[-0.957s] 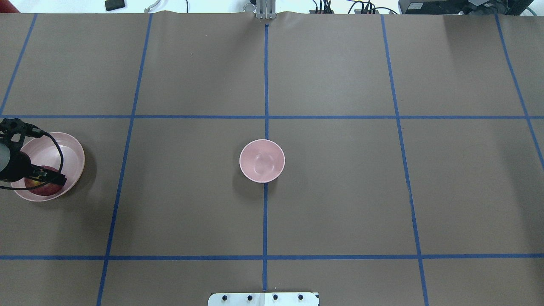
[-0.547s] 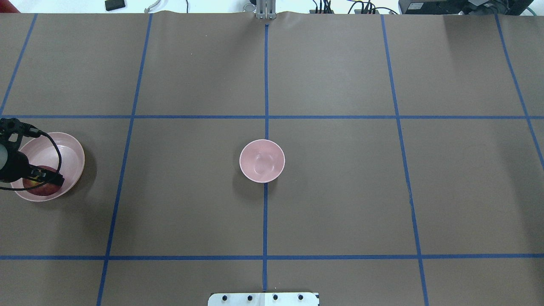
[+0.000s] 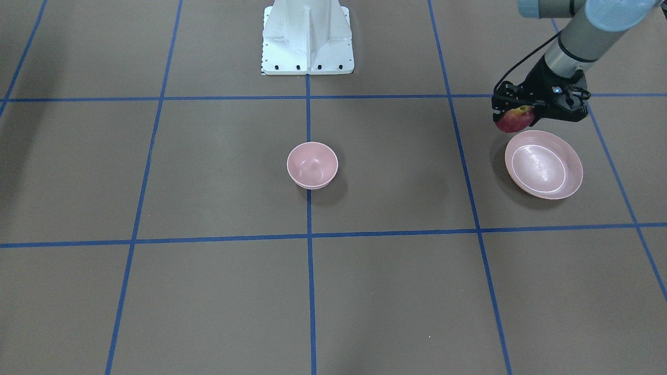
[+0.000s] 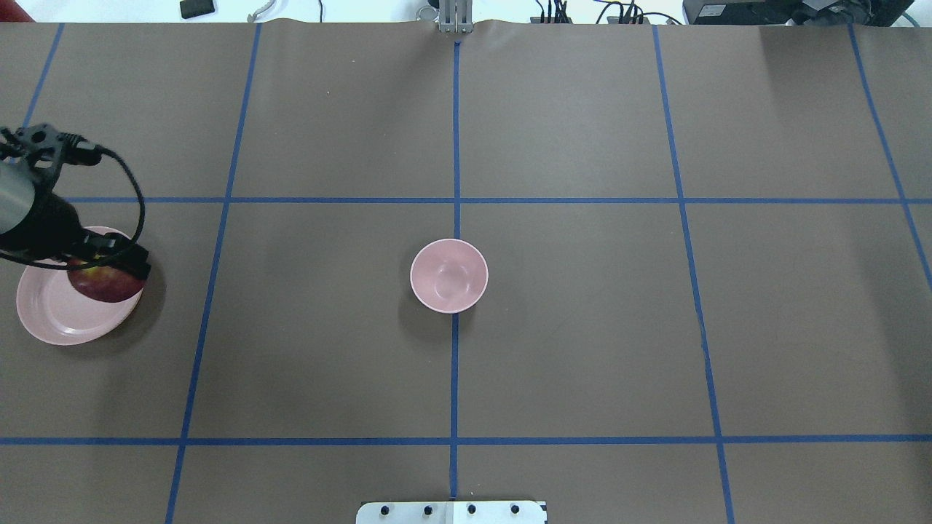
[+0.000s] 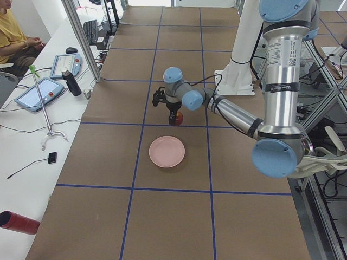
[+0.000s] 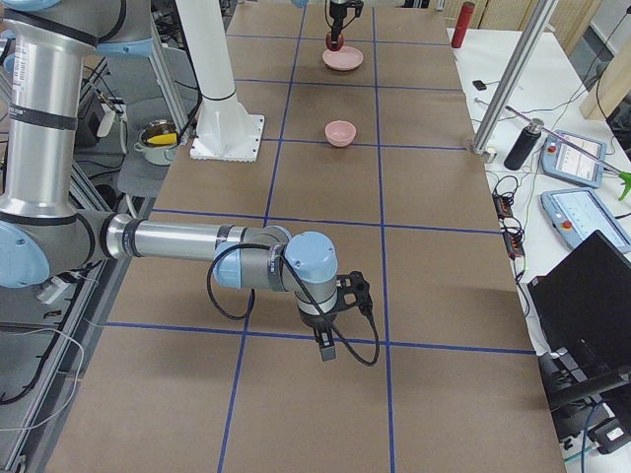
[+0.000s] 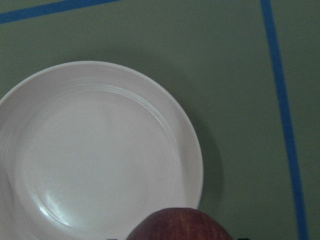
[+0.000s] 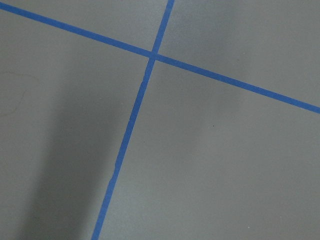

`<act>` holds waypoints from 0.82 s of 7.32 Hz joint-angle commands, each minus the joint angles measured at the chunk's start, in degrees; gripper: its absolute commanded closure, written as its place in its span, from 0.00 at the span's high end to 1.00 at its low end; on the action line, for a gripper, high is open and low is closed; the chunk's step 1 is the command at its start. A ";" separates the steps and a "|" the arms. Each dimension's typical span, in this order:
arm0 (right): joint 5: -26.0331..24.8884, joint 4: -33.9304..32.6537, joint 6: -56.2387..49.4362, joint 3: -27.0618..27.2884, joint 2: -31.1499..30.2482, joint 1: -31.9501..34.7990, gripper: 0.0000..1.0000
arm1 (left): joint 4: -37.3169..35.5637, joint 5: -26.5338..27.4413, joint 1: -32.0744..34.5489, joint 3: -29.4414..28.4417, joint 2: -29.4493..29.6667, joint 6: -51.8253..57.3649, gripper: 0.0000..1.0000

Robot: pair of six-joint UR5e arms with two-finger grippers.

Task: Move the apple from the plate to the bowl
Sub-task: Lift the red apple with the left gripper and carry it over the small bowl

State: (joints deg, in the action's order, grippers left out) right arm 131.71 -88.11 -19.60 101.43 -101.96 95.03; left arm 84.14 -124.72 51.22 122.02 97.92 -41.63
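My left gripper [image 4: 111, 271] is shut on the dark-red apple [image 4: 104, 285] and holds it in the air over the plate's inner edge. The front-facing view shows the apple [image 3: 514, 119] clear of the wide pale-pink plate [image 3: 545, 164], which lies bare at the table's left end [image 4: 54, 313]. The left wrist view shows the apple's top [image 7: 180, 226] above the plate [image 7: 100, 150]. The small deep pink bowl [image 4: 448, 276] stands empty at the table's centre [image 3: 312, 164]. My right gripper [image 6: 326, 346] hangs over bare table far from these; I cannot tell whether it is open.
Brown paper with blue tape lines covers the table. The robot's white base [image 3: 307, 39] stands at the near middle edge. Operators' tablets and a bottle [image 6: 520, 144] lie beyond the far edge.
My left gripper has risen from the plate with the apple in it and shifted toward the bowl side. The plate now lies bare. The bowl has not moved.
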 commanded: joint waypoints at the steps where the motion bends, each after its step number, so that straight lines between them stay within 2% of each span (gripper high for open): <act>1: 1.44 0.04 0.87 -0.18 -0.34 -0.01 1.00 | -22.98 6.01 -6.86 1.47 22.13 -8.58 0.00; 2: 1.53 0.04 2.01 -0.26 -0.35 0.07 1.00 | -22.36 8.68 -11.62 -2.71 27.44 -17.00 0.00; 3: 1.53 0.04 2.20 -0.18 -0.26 -0.01 1.00 | -19.04 9.57 -14.80 -9.89 34.19 -22.74 0.00; 5: 1.53 0.04 2.55 -0.26 -0.26 -0.02 1.00 | -6.25 14.74 -19.30 -25.18 41.00 -30.15 0.00; 6: 1.53 0.04 2.64 -0.26 -0.26 -0.02 1.00 | -0.44 15.20 -19.84 -31.09 42.60 -31.14 0.00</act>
State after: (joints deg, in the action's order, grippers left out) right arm 133.24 -88.07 -17.12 101.20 -102.22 95.02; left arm 76.20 -111.17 32.93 99.17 137.60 -70.11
